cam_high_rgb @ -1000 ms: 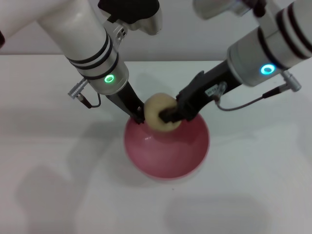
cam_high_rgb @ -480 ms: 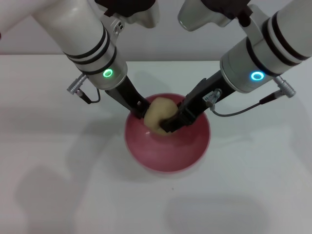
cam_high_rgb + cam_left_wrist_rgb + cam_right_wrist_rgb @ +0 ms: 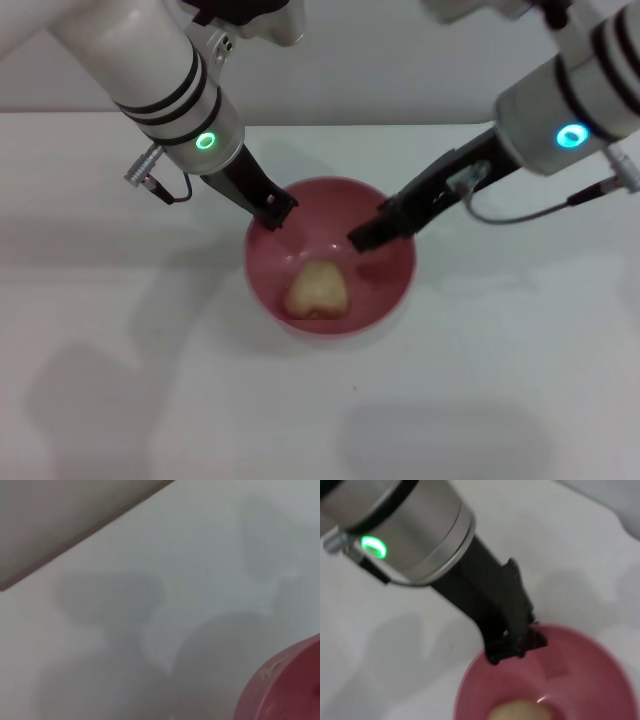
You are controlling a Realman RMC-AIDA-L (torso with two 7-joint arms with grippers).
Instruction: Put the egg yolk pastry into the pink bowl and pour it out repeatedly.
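The small pale beige dough ball (image 3: 318,290) is seen lying inside the glossy pink plastic bowl (image 3: 395,290), below the empty right gripper (image 3: 362,240). The bowl's far-left rim is pinched by the left gripper (image 3: 274,212). Whether the right jaws are parted cannot be told.

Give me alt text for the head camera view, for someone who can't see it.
The egg yolk pastry lies inside the pink bowl on a white table. The left gripper grips the bowl's rim at its far left, while the right gripper hovers empty above the bowl.
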